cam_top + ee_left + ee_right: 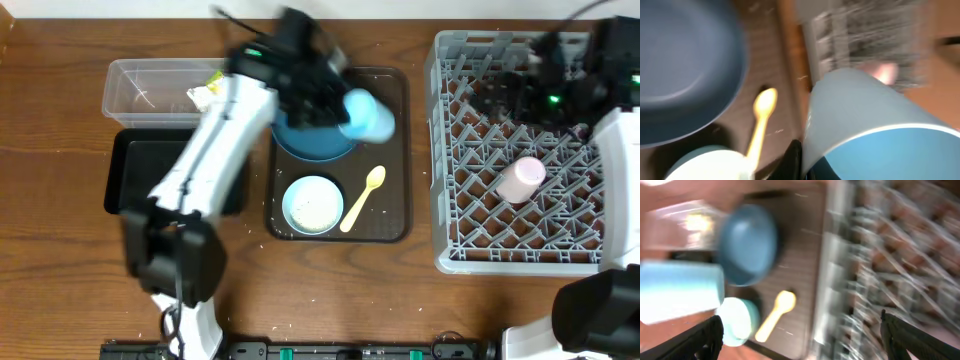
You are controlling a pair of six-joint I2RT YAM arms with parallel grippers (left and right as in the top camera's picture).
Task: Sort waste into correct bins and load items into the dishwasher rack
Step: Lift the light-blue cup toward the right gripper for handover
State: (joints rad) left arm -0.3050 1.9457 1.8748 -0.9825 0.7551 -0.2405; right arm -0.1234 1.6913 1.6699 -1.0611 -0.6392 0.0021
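We're seeing the left arm [215, 140] wearing long white link shells with black joint housings, sitting on a blocky black base [175, 255]. A small green light [252, 52] is glowing near its wrist and a thin black cable is running off the top. We're noting the right arm [620, 140] showing the same white shell, a black wrist cluster, a green light [550, 98] and a black cable. The right gripper fingers [912, 335] are looking matte black and tapered. The left gripper finger [792, 160] is showing black too, blurred.
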